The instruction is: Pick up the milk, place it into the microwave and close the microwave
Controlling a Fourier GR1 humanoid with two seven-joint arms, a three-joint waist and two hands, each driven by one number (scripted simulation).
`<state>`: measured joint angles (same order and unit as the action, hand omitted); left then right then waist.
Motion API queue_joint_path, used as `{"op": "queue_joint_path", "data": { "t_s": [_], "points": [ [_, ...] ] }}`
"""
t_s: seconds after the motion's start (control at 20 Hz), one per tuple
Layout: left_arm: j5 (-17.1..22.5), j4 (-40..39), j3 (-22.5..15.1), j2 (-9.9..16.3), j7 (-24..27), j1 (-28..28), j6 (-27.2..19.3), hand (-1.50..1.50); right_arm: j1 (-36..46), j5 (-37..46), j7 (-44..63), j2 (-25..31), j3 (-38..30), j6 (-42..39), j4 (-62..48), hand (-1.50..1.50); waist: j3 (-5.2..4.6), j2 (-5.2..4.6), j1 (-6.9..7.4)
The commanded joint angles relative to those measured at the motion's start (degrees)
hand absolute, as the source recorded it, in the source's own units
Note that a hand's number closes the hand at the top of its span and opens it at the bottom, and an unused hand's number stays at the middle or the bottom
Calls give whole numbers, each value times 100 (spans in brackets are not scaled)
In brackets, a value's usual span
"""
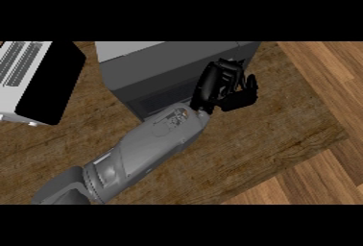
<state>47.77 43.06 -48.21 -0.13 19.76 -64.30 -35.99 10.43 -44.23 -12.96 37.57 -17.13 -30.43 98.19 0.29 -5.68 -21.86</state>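
- Milk: the carton cannot be made out anywhere in the head view, so its colour, shape and label cannot be described. Its position cannot be told. If it is present, it is hidden behind the hand or the microwave.
- Writing: no brand, label or lettering can be read on any surface.
- Left hand (225, 90): black, located at the right front corner of the microwave (152, 67), overlapping that corner's edge. The fingers (248, 89) are curled in toward the thumb and bunched together. Nothing shows between them. Whether they touch the microwave cannot be told.
- Forearm (145, 149): grey, entering from the lower left edge and running diagonally up and to the right. It crosses the lower part of the microwave's near face.
- Microwave: a grey box at the top centre, with a lighter top surface and a darker near face. That face carries a still darker panel, partly covered by the wrist. Whether the door is open or closed cannot be told.
- White and black appliance (39, 81): stands just beside the microwave on the left, apart from it, showing a slatted white surface and a flat black side.
- Counter (269, 139): dark wood grain, carrying both appliances.
- Floor (333, 77): lighter wood planks, visible along the right and lower right.
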Motion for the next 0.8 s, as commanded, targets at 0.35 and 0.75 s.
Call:
{"op": "queue_joint_path", "data": {
  "t_s": [0.35, 0.75],
  "points": [
    [303, -1048, 189, 591, 113, 277, 51, -150, -225, -242, 104, 176, -363, 84, 145, -150, -38, -16, 506],
    [571, -1033, 79, 577, 208, 314, 275, -150, -368, -394, 199, 259, -508, 122, 335, -150, -45, -14, 693]
  ]
}}
